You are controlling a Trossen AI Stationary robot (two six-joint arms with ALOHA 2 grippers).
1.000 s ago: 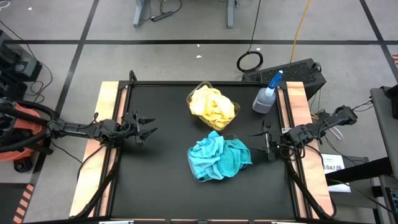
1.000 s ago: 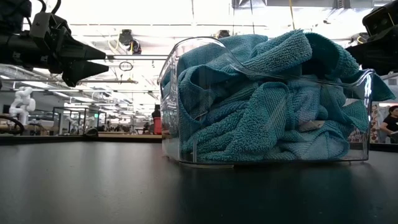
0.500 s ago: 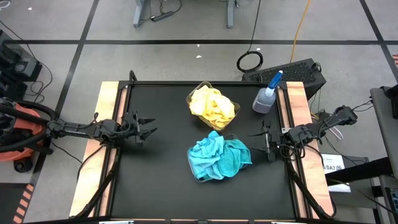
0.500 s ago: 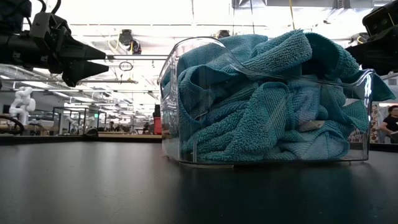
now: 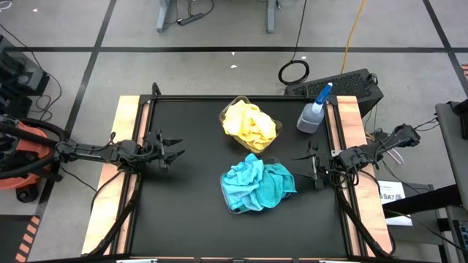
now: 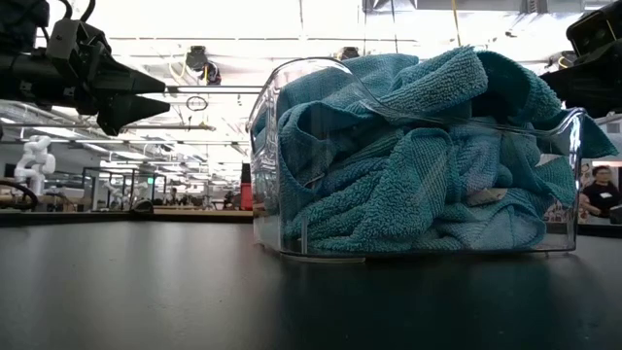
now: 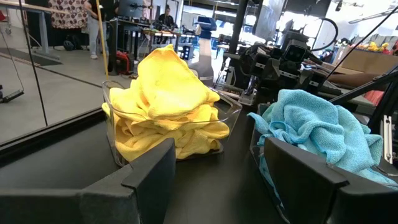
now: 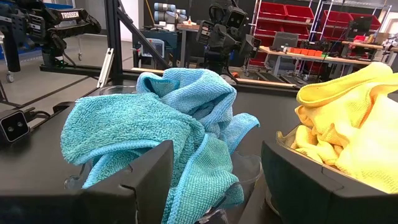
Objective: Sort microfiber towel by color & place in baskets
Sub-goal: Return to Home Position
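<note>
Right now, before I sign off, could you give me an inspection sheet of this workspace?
Surface: black table top, wooden side strips.
Job's things: yellow fuzzy cloths heaped in one clear plastic tub; turquoise fuzzy cloths overflowing the other clear tub.
Clutter: clear spray bottle with blue nozzle, far right corner.
Grippers: left gripper and right gripper at opposite table edges, fingers open, empty.
Cables: black cable loop on the floor.
Surroundings: a person far behind the table.

Grey floor (image 5: 219, 69) crossed by dark lines (image 5: 219, 50); red shelves (image 8: 277, 14) (bright ceiling lights (image 6: 233, 19) overhead).
</note>
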